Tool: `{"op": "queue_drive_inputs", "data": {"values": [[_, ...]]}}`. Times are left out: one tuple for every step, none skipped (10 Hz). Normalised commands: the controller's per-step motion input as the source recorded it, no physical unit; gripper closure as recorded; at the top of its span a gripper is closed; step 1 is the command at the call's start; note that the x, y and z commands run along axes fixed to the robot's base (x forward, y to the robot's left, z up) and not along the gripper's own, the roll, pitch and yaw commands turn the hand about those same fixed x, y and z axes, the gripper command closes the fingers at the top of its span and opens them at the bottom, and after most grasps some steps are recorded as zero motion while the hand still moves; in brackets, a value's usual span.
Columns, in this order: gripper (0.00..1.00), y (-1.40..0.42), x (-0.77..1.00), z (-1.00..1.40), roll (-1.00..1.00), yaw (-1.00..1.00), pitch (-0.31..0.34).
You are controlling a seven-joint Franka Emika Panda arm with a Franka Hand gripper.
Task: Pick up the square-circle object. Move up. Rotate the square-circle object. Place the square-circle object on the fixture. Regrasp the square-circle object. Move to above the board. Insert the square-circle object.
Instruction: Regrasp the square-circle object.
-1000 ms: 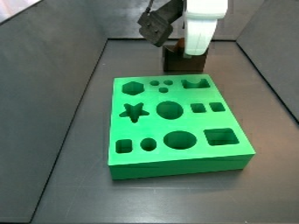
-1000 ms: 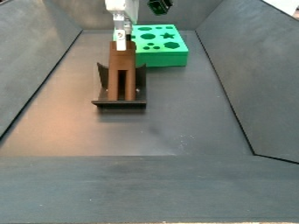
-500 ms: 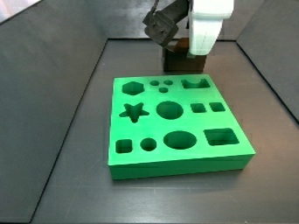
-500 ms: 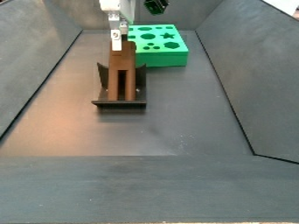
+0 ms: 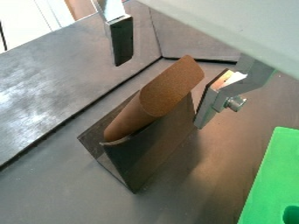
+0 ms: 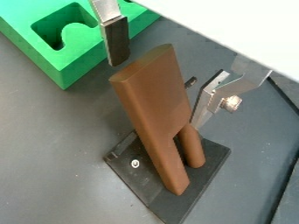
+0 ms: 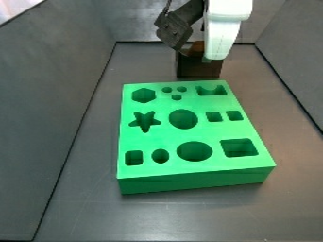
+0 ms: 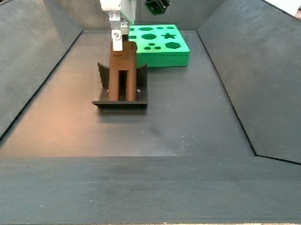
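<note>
1. The square-circle object (image 6: 158, 118) stands upright on the fixture (image 6: 158, 179), prongs down on the base plate. The gripper (image 6: 163, 61) sits above it with its fingers (image 6: 114, 39) spread apart, one on each side of the piece and clear of it; nothing is pinched.
2. In a wrist view the brown piece (image 5: 158, 98) leans against the dark fixture (image 5: 146, 157). You cannot tell how firmly it is seated, so a glancing finger could tip it off.
3. Risk, uneven closing: one finger (image 6: 216, 92) appears nearer the piece than its partner. If you close off-centre, the nearer pad pushes first and may skew the piece before the regrasp locks.
4. Risk, shallow descent: gripping only the top edge leaves a long lever below, so the prongs may swing during transfer.
5. Risk downstream: any twist taken on here is likely to carry to the board (image 8: 159, 46), which lies just behind the fixture (image 8: 120, 88) in a side view, and may jam the prongs at the cutouts.
6. In a side view the gripper (image 7: 190, 43) hides the piece, so alignment cannot be judged there.
</note>
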Motion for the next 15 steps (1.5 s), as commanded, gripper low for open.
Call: {"op": "queue_drive_inputs", "data": {"values": [[0.00,-0.01,0.08,0.00,-0.04,0.07,0.203],[0.00,-0.01,0.08,0.00,-0.04,0.07,0.203],[0.00,-0.01,0.08,0.00,-0.04,0.07,0.203],[0.00,-0.01,0.08,0.00,-0.04,0.06,0.203],[0.00,-0.01,0.08,0.00,-0.04,0.06,0.203],[0.00,-0.01,0.08,0.00,-0.04,0.06,0.203],[0.00,-0.01,0.08,0.00,-0.04,0.06,0.203],[0.00,-0.01,0.08,0.00,-0.04,0.06,0.203],[0.00,-0.01,0.08,0.00,-0.04,0.06,0.203],[0.00,-0.01,0.08,0.00,-0.04,0.06,0.203],[0.00,-0.01,0.08,0.00,-0.04,0.06,0.203],[0.00,-0.01,0.08,0.00,-0.04,0.06,0.203],[0.00,-0.01,0.08,0.00,-0.04,0.06,0.203],[0.00,-0.01,0.08,0.00,-0.04,0.06,0.203],[0.00,-0.01,0.08,0.00,-0.04,0.06,0.203]]}}
